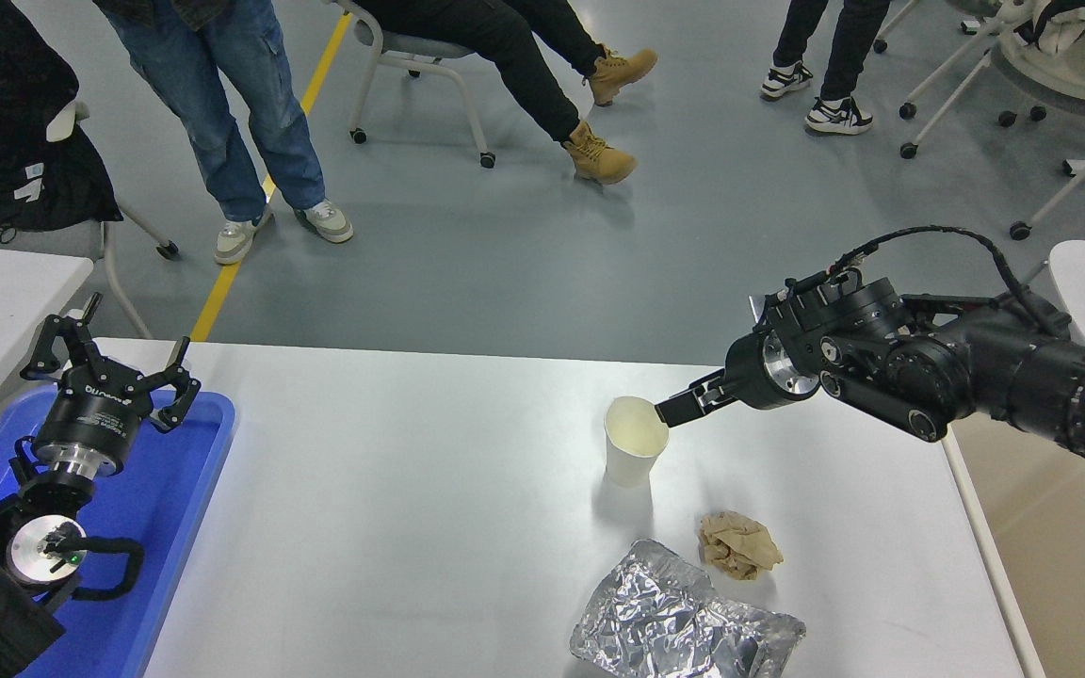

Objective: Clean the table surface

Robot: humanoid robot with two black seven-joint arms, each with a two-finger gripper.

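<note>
- Reaching from the right, the black right gripper (667,415) hangs at the rim of the white paper cup (636,452); whether its fingers are parted I cannot tell.
- The glossy white table surface (411,508) fills the middle of the view and is judged barely cleared: the cup, the crumpled brown paper wad (738,544) and the crinkled silver foil bag (679,618) lie on it.
- The left gripper (109,363) is parked, fingers spread, over the blue plastic tray (186,490); its printed label is too small to read.

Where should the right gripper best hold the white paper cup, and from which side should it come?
Probably at the rim on the cup's right side. The paper cup stands upright and open-topped on the table surface, so one finger could go inside and one outside the thin wall. The right gripper is already at that edge, coming from the right, away from the crumpled paper.
</note>
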